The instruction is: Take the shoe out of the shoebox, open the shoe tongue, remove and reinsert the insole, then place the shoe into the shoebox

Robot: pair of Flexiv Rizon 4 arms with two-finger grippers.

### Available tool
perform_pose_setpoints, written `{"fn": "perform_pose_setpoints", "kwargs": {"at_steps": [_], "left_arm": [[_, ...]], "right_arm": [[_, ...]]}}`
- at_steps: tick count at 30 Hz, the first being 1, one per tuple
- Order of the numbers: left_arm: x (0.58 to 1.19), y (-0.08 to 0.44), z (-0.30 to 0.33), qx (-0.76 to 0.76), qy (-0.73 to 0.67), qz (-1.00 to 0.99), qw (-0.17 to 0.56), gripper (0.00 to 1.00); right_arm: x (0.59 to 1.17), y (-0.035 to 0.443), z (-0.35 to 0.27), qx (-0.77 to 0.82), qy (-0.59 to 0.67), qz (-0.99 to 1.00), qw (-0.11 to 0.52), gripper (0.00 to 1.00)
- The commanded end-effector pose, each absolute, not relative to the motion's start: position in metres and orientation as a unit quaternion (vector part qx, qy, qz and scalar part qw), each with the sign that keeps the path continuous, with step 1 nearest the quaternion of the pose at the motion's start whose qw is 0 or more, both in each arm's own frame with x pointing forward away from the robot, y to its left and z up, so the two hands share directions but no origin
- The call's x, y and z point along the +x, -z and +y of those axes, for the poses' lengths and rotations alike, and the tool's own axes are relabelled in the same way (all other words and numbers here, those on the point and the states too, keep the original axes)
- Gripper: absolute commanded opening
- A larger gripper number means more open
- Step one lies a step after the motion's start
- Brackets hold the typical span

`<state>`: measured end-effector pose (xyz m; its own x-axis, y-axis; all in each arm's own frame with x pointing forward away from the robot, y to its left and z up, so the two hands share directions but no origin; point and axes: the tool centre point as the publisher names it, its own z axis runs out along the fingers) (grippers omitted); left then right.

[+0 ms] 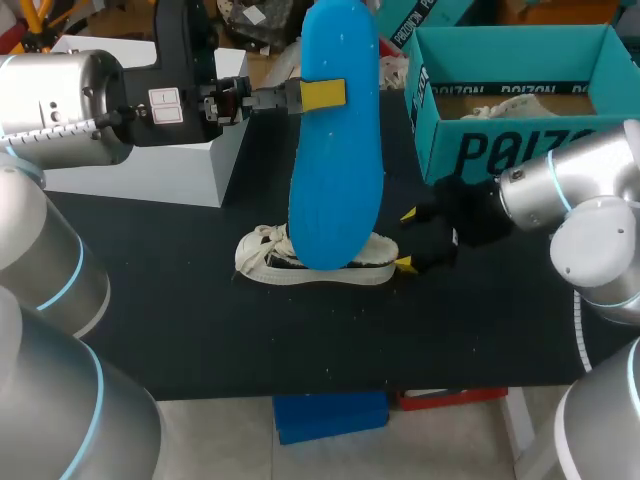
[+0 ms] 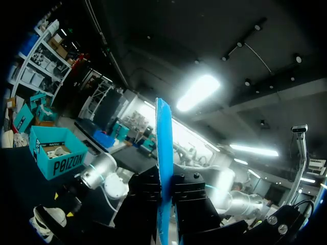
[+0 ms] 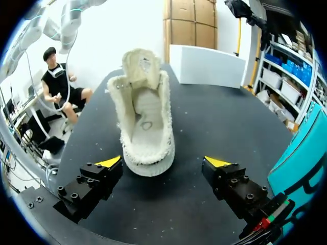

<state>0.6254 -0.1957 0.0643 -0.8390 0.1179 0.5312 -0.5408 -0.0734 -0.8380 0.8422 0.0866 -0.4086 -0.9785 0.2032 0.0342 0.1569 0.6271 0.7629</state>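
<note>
Now the left gripper (image 1: 322,95) is clamped on the blue insole (image 1: 335,140) about a third of the way down its length, holding it upright, high over the table (image 1: 200,330). The white shoe (image 3: 145,127) lies on its sole near the middle of the table, tongue lifted. The right gripper (image 3: 163,162) sits low at its heel end, spread wide with a finger on each side and gripping nothing.

The risk, I think, is in putting the insole back. The pinch is narrow and the long end hangs free, so it could pivot or slip. Its tip could also catch on the collar or tongue and fold. With the right fingers not touching the shoe, any push would likely slide or tip it.

The teal shoebox (image 1: 520,150) stands at the far right and a white box (image 1: 150,165) at the far left, both well clear. From above, the insole hides the shoe's opening
</note>
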Motion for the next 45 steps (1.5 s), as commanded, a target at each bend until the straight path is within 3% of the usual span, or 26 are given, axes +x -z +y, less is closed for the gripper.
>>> {"fn": "perform_pose_setpoints", "kwargs": {"at_steps": [1,10,22,45], "left_arm": [[0.625,-0.065,-0.196,0.166,-0.712,-0.642,0.230,0.00],[0.625,-0.065,-0.196,0.166,-0.712,-0.642,0.230,0.00],[0.625,-0.065,-0.196,0.166,-0.712,-0.642,0.230,0.00],[0.625,-0.065,-0.196,0.166,-0.712,-0.642,0.230,0.00]], "right_arm": [[0.840,0.407,0.086,0.101,-0.413,0.904,0.032,1.00],[0.840,0.394,0.087,0.107,-0.341,0.933,0.043,1.00],[0.850,0.385,0.115,0.085,-0.092,0.990,0.068,1.00],[0.869,0.382,0.170,0.070,0.022,0.996,0.050,1.00]]}}
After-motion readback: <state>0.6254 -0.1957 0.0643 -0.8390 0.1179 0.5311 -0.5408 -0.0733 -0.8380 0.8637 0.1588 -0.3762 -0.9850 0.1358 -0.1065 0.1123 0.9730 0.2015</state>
